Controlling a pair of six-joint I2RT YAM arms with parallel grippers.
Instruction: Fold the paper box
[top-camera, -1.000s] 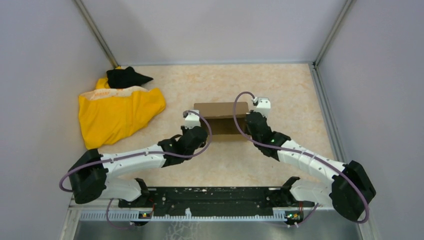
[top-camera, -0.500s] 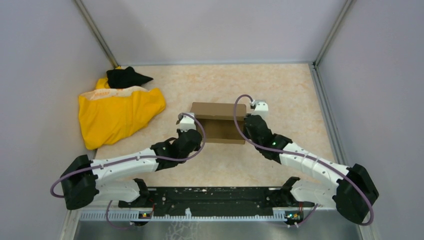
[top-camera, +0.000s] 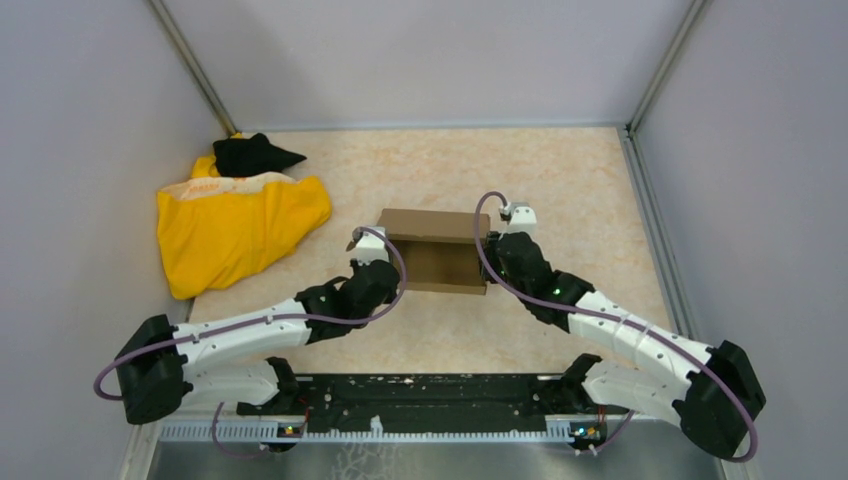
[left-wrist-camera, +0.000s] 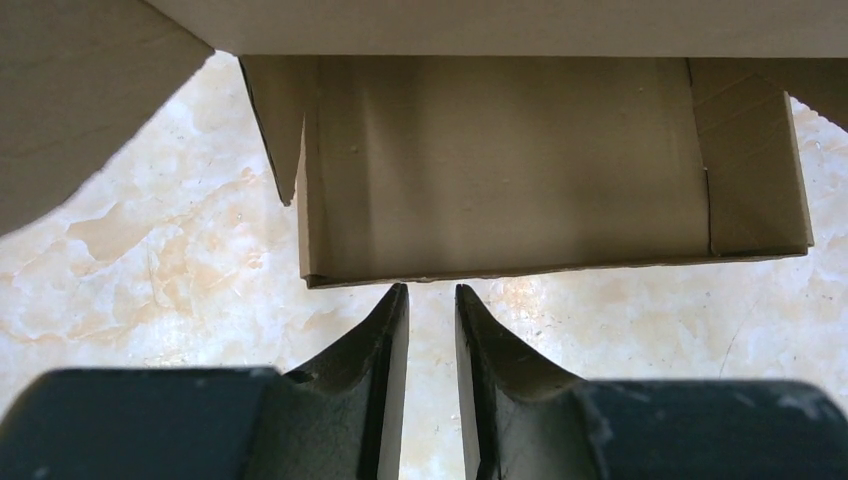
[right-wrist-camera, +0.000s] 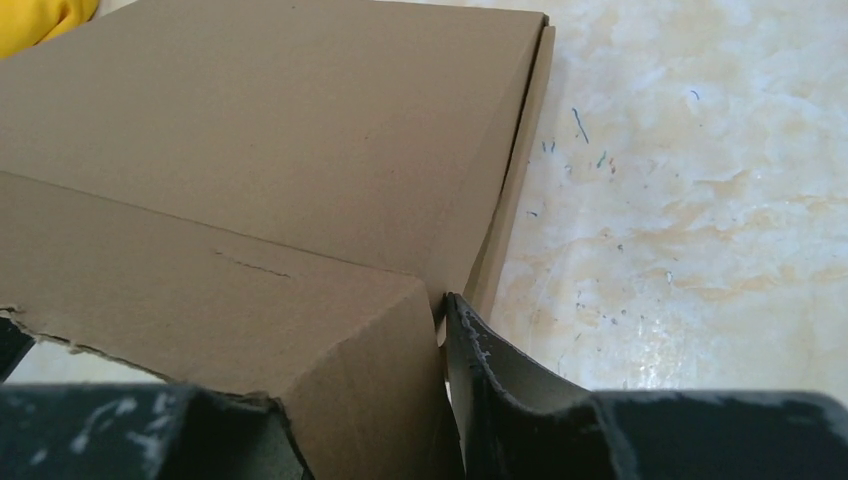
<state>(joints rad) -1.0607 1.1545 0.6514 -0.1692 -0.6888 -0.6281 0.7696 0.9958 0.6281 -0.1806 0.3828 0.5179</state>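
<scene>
- The beige marbled table (top-camera: 560, 170) carries everything, with grey walls on three sides
- A yellow cloth (top-camera: 235, 230) lies crumpled at the far left of the table, well apart from the box
- The paper box (top-camera: 440, 262) of plain brown cardboard sits in the middle of the table between the two arms; its lid stands partly raised, and the open front faces the arm bases so the shallow inside shows
- A black bundle (top-camera: 250, 153) rests on the far end of the yellow cloth
- The right gripper (top-camera: 495, 240) is at the box's right side; in the wrist view a folded piece of cardboard fills the space between its fingers and one finger (right-wrist-camera: 490, 380) touches the flap's edge, but I cannot tell whether the flap is pinched
- The left gripper (left-wrist-camera: 430, 292) is held above the table at the box's near left edge, its jaws only narrowly apart with nothing between them, the tips just short of the cardboard
</scene>
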